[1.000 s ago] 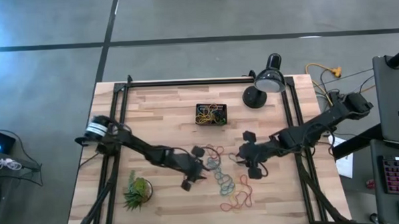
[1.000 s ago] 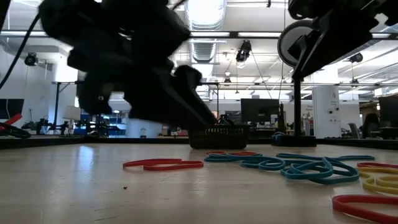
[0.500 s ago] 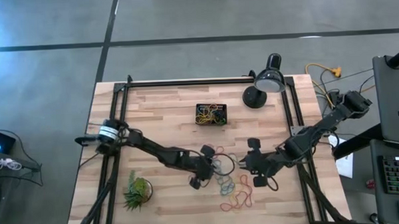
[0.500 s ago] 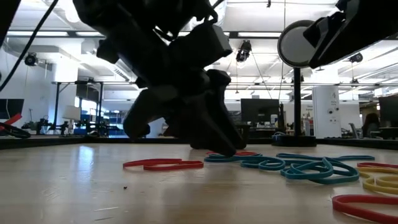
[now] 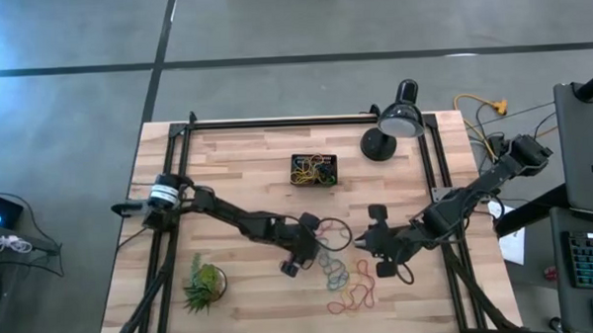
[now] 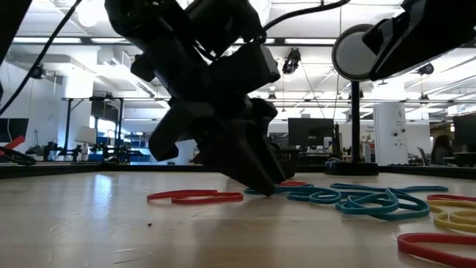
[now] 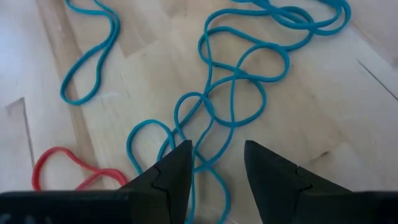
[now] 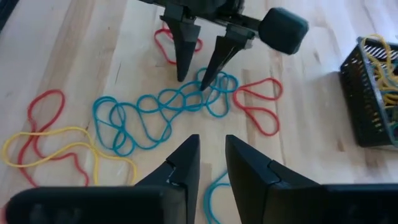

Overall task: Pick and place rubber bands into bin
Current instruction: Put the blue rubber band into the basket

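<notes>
Loose rubber bands lie on the wooden table: a blue tangle (image 5: 330,269) (image 7: 239,93) (image 8: 165,106), red loops (image 8: 255,102) (image 6: 195,196) and yellow ones (image 8: 68,149) (image 6: 454,218). The black ribbed bin (image 5: 314,170) (image 8: 370,93) sits farther back with several bands inside. My left gripper (image 5: 315,249) (image 7: 217,152) (image 8: 191,82) is open, pointing down, its tips at table level on either side of a blue strand. My right gripper (image 5: 370,245) (image 8: 211,143) is open and hovers to the right of the pile, facing the left gripper. My left gripper comes at the blue tangle from above, slanting from the table's left. A blue strand (image 7: 202,158) runs between its open fingers. Its fingertips (image 8: 204,86) reach down to the bands, but I cannot tell whether they touch a band or only the wood.
A black desk lamp (image 5: 394,124) stands at the far right of the table and a spiky green plant (image 5: 204,283) near the left front corner. Black frame rails (image 5: 178,180) run along both sides. Bare wood (image 5: 237,173) lies left of the bin.
My left gripper has moved toward the table's right and come down onto the blue bands, then held there. My right gripper has shifted toward the near edge, closer to the pile. The bands have stayed where they were.
</notes>
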